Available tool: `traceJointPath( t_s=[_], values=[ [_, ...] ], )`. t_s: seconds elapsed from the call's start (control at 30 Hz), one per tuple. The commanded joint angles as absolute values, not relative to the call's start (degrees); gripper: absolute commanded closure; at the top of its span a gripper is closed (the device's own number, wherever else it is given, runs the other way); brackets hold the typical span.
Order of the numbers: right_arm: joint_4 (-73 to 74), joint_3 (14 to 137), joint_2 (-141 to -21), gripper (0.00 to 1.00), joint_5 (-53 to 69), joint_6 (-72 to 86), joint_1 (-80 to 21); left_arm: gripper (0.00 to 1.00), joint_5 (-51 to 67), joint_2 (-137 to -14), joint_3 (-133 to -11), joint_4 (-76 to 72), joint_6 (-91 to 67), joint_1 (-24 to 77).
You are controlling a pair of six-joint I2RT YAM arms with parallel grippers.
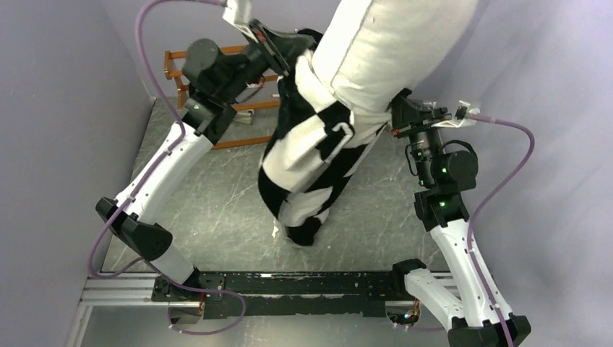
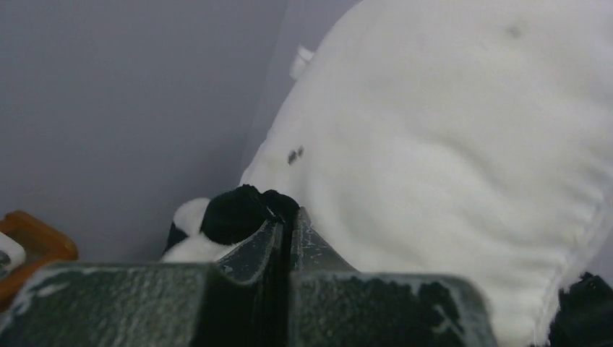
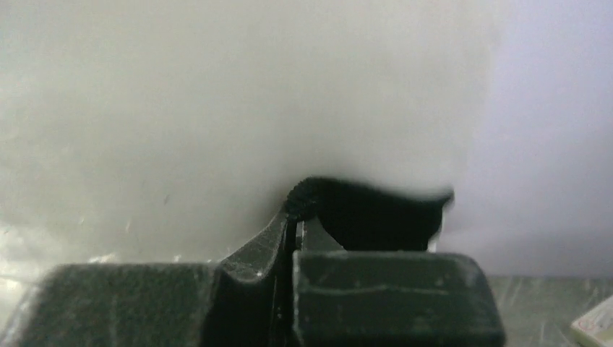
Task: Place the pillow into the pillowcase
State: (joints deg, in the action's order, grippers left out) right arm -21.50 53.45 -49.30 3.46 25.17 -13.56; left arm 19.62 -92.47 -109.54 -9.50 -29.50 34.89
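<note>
The white pillow (image 1: 390, 50) stands up out of the black-and-white checkered pillowcase (image 1: 318, 163), which hangs from both grippers down to the table. My left gripper (image 1: 278, 54) is shut on the pillowcase's rim at the left of the pillow. My right gripper (image 1: 396, 116) is shut on the rim at the right. In the left wrist view the pillow (image 2: 448, 166) fills the right side, and the left gripper (image 2: 287, 217) pinches a black fold of the pillowcase (image 2: 235, 213). Seen from the right wrist, the right gripper (image 3: 298, 217) clamps a black edge of the pillowcase (image 3: 376, 213) against the pillow (image 3: 217, 108).
An orange wooden rack (image 1: 238, 108) stands at the back left of the dark marbled table (image 1: 217, 210), behind my left arm. Grey walls close in on both sides. A black rail (image 1: 303, 285) runs along the near edge between the arm bases.
</note>
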Motion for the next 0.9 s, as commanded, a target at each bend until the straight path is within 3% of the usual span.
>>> traceJointPath(
  t_s=[0.0, 0.07, 0.13, 0.23, 0.33, 0.5, 0.6, 0.7, 0.77, 0.87],
  values=[
    [-25.6, 59.7, -56.0, 1.00, -5.3, 18.1, -12.8, 0.95, 15.7, -86.1, -103.2, -15.7, -24.4, 46.9],
    [-16.5, 71.4, -60.2, 1.00, 0.2, 14.5, -12.4, 0.95, 17.2, -83.6, -97.5, -18.2, -24.5, 48.9],
    [-4.0, 80.1, -61.9, 1.00, 4.7, 18.7, -12.5, 0.95, 9.4, -84.5, -100.1, -14.6, -19.0, 48.0],
    [-10.9, 65.6, -54.5, 1.00, 10.1, 26.6, -13.1, 0.95, 0.4, -89.4, -107.7, -11.7, -17.8, 40.5],
    [-21.6, 59.4, -53.7, 1.00, 2.6, 25.7, -13.1, 0.95, 11.7, -91.3, -111.5, -12.5, -28.4, 35.6],
    [-10.2, 82.4, -63.8, 1.00, 9.0, 13.5, -12.9, 0.95, 18.0, -83.8, -99.2, -16.7, -26.9, 44.7],
    [-13.5, 74.9, -60.3, 1.00, 17.6, 19.5, -14.8, 0.95, 9.4, -86.1, -103.1, -11.0, -22.8, 37.9],
    [-20.8, 65.2, -57.8, 1.00, 10.8, 16.7, -17.1, 0.95, 13.7, -88.9, -107.0, -16.5, -31.2, 28.2],
    [-19.3, 71.5, -61.7, 1.00, 5.1, 11.8, -16.4, 0.95, 20.3, -89.5, -110.8, -16.6, -32.0, 29.2],
    [-10.2, 89.3, -70.0, 1.00, 4.2, 7.0, -15.3, 0.95, 24.1, -86.9, -109.3, -13.8, -28.5, 39.9]
  ],
)
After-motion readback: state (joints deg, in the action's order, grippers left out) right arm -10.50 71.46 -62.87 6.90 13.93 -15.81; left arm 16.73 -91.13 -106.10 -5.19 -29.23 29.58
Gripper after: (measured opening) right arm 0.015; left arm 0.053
